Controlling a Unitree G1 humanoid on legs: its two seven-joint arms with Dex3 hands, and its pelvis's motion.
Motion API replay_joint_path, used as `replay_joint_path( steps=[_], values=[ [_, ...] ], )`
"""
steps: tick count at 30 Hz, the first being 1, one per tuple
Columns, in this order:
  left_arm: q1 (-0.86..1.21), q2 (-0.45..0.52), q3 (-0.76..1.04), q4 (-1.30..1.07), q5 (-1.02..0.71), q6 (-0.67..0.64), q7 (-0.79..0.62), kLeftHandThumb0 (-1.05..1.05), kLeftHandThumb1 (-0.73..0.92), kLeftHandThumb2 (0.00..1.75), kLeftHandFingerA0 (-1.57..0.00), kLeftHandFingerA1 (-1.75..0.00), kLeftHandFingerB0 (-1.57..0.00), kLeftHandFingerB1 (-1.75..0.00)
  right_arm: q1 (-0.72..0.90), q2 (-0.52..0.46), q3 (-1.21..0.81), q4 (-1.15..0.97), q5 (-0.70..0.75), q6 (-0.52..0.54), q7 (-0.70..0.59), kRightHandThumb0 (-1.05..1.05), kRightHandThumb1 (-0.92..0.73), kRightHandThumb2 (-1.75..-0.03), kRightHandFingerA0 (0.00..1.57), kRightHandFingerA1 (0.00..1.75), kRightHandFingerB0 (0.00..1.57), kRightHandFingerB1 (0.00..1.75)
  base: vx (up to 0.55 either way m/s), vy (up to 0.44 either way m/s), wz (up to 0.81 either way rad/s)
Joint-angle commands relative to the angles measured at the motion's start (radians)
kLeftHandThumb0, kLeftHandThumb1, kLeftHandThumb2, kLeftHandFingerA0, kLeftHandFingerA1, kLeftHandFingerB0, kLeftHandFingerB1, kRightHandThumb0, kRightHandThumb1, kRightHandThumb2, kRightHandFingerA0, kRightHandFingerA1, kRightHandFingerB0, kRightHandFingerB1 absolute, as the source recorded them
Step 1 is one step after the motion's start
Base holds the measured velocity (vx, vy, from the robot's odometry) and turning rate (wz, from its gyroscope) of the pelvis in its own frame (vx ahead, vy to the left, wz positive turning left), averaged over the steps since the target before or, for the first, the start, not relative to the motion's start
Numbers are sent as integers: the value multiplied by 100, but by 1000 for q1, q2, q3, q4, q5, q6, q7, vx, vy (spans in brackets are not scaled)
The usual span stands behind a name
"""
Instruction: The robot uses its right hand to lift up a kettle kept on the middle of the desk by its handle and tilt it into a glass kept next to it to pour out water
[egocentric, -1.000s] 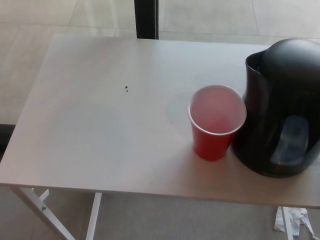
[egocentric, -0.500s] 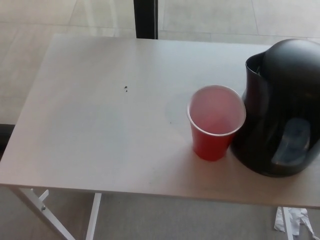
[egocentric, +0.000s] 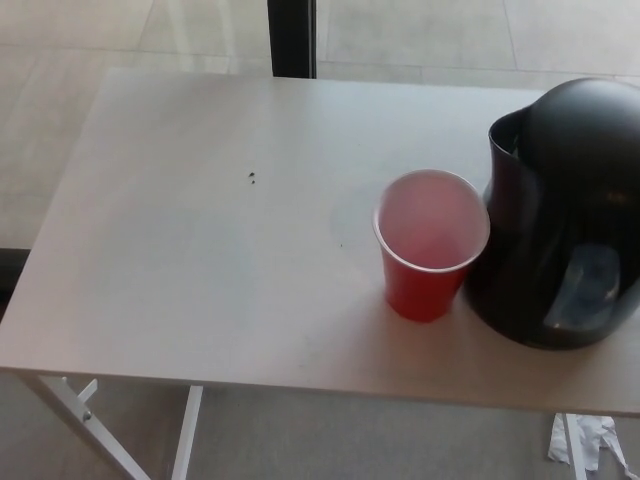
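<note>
On the pale surface (egocentric: 200, 250) stand 2 things: 1 black electric kettle (egocentric: 565, 215) and 1 red plastic cup (egocentric: 430, 245). The kettle stands upright at the right end of the surface, partly cut by the picture edge, with its spout turned toward the cup. The cup stands upright just left of the kettle, so close that its rim seems to touch the kettle body. The inside of the cup looks pale pink. A few small dark specks lie on the surface well left of the kettle. Below the kettle, on the floor, lies 1 crumpled white paper (egocentric: 585, 440). No robot hand is in view, so I cannot tell their state.
</note>
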Motion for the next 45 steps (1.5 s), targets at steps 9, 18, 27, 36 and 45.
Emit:
replay_joint_path(
  steps=[9, 18, 27, 36, 45],
  values=[
    [-9, 26, 14, 2, 1, -10, 0, -78, 87, 65, -48, -57, -36, -53, -97, -8, 37, -165, -91, 104, 47, -13, -61, -99, 82, 167, 79, 132, 0, 0, 0],
    [-12, 35, 7, -5, 8, -12, 1, -79, 87, 66, -48, -57, -35, -53, -155, 2, 49, -231, -78, 143, 116, -7, -48, -117, 89, 175, 73, 151, 0, 0, 0],
    [-24, 47, 11, 3, 4, -1, -4, -81, 87, 66, -48, -57, -34, -53, -212, -13, 52, -179, -62, 16, 162, -13, -41, -128, 90, 175, 82, 164, 0, 0, 0],
    [-33, 53, 7, 9, 9, 2, 12, -77, 87, 66, -50, -54, -37, -50, -277, -28, 68, -200, -96, 51, 208, -9, -48, -111, 85, 175, 76, 164, 0, 0, 0],
    [-36, 57, 11, 8, 4, 1, 4, -82, 87, 65, -49, -58, -35, -53, -317, -20, 45, -127, -54, -125, 225, -11, -54, -106, 85, 171, 77, 156, 0, 0, 0]
  ],
)
